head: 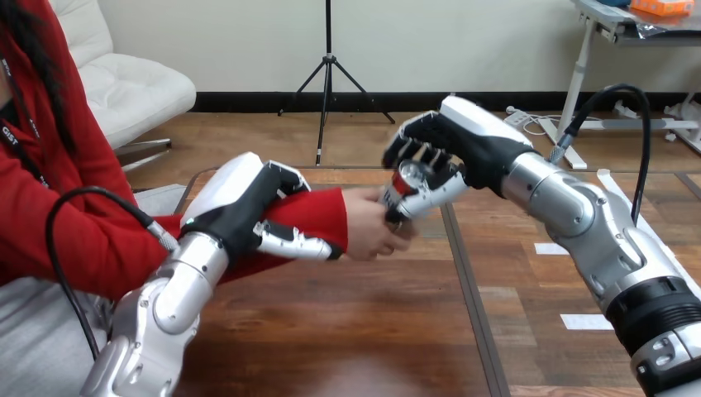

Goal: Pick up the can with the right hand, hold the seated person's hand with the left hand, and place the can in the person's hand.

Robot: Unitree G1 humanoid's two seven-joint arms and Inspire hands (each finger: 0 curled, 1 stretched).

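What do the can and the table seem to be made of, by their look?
The can, in the right hand, looks like thin metal: a shiny silver top rim and a glossy red side. The table looks like wood with a smooth, faintly glossy finish: brown boards with grain and seams, though it may be veneer or laminate.

On the wooden table (347, 331), which a dark seam (473, 310) divides front to back, you see a near white marker (585, 322) and a far white marker (550, 248) (both right of it).
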